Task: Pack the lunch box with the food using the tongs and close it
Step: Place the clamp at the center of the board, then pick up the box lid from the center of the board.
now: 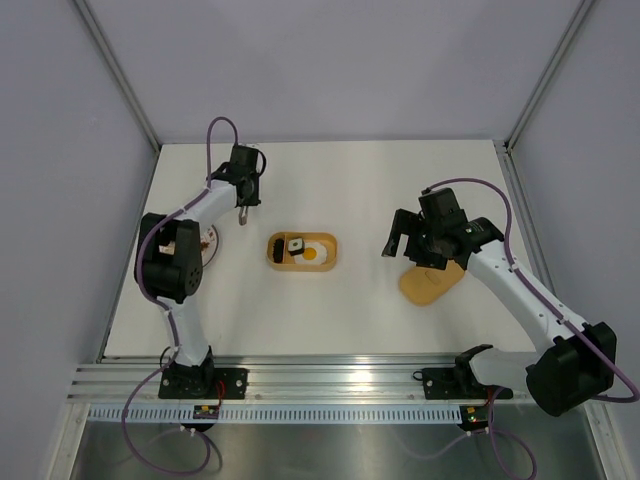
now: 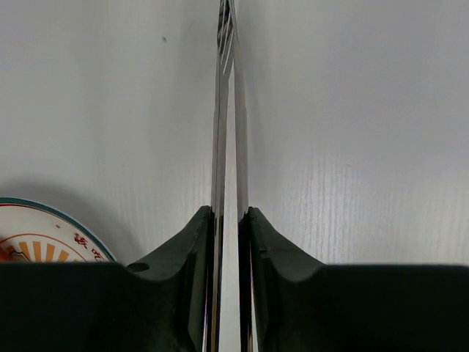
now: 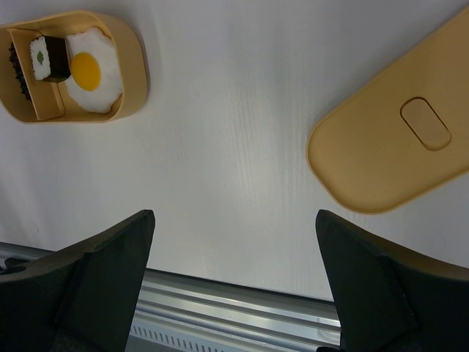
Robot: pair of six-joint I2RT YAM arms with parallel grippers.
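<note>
White table (image 1: 380, 190). Tongs (image 2: 227, 110) pinched in left gripper (image 2: 229, 215), arm stretched forward past plate (image 2: 37, 220). Right gripper (image 3: 234, 218) gaping near lid (image 3: 388, 147).

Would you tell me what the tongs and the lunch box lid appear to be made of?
The tongs look like polished metal: thin silver arms with mirror-like streaks. The lid looks like matte yellow-orange plastic, probably moulded: even colour, rounded corners, a pressed oval recess.
</note>
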